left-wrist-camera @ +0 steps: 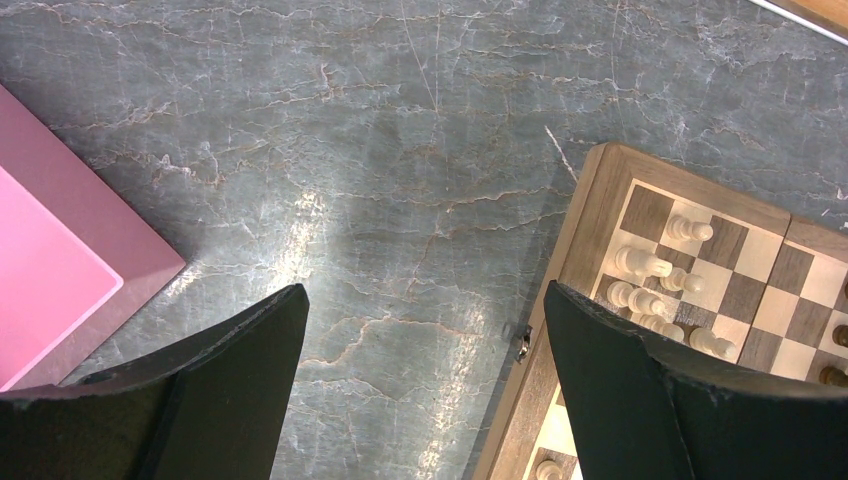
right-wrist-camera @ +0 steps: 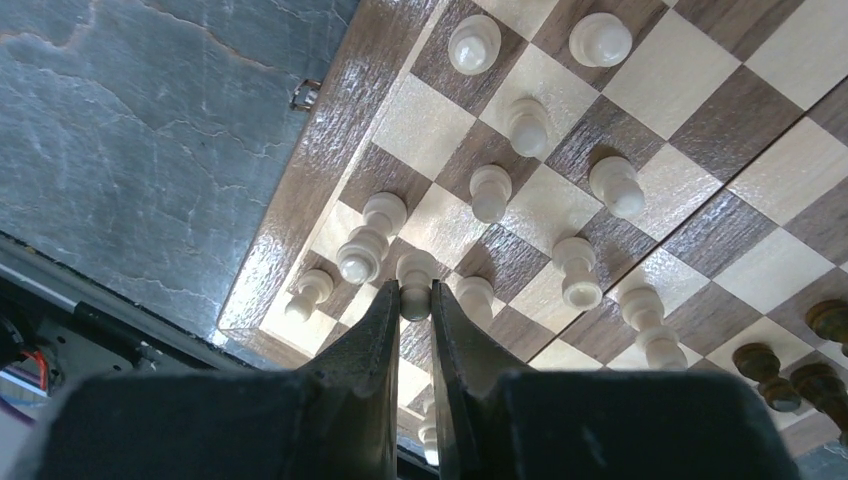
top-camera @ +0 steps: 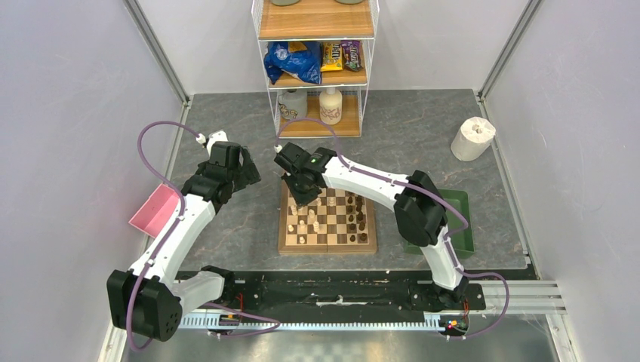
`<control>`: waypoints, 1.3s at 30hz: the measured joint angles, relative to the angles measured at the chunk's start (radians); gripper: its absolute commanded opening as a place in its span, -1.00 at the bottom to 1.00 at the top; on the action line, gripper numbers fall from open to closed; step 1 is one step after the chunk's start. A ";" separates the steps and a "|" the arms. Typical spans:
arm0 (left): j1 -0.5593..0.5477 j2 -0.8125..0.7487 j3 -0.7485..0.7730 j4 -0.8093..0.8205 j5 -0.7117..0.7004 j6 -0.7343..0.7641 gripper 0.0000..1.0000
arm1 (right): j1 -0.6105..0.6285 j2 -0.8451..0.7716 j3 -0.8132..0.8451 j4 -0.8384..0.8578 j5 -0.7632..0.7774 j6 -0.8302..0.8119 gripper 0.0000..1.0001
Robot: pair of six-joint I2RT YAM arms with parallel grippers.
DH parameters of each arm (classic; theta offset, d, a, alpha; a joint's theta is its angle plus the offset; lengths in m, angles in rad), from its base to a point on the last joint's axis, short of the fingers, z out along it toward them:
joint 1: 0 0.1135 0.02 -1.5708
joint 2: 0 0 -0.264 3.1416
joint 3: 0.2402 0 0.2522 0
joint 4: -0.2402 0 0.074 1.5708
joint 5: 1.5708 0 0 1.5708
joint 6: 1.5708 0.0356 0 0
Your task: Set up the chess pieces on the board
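The board (top-camera: 327, 248) lies in the middle of the table, with pale chess pieces (top-camera: 306, 222) on its left half and dark ones (top-camera: 360, 219) on its right. My right gripper (right-wrist-camera: 415, 290) hangs over the board's (right-wrist-camera: 330, 130) left columns, shut on a pale piece (right-wrist-camera: 415, 270) pinched at its tips. Several more pale pieces (right-wrist-camera: 490, 190) stand around it, and dark ones (right-wrist-camera: 760, 362) at the lower right. My left gripper (left-wrist-camera: 425, 295) is open and holds nothing. It hovers over bare table just left of the board's (left-wrist-camera: 590, 200) edge, near pale pieces (left-wrist-camera: 643, 263).
A pink tray (top-camera: 155, 211) sits at the table's left edge and a green tray (top-camera: 462, 226) to the right of the board. A paper roll (top-camera: 473, 138) stands at the back right. A wire shelf (top-camera: 317, 68) with snacks and bottles is behind the board.
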State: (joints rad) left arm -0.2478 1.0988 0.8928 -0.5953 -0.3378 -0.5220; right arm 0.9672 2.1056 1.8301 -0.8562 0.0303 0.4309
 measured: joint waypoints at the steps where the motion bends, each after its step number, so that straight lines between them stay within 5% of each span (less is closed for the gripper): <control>1: 0.000 0.000 0.000 0.000 0.000 0.000 0.91 | 0.001 0.006 0.000 0.002 0.000 0.002 -0.64; 39: 0.002 0.000 -0.010 0.000 0.004 0.000 0.91 | 0.002 0.056 -0.002 0.000 0.021 0.005 -0.29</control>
State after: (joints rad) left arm -0.2462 1.0988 0.8833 -0.5949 -0.3340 -0.5220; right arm 0.9695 2.1612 1.8278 -0.8562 0.0509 0.4358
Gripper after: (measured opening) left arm 0.952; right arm 0.350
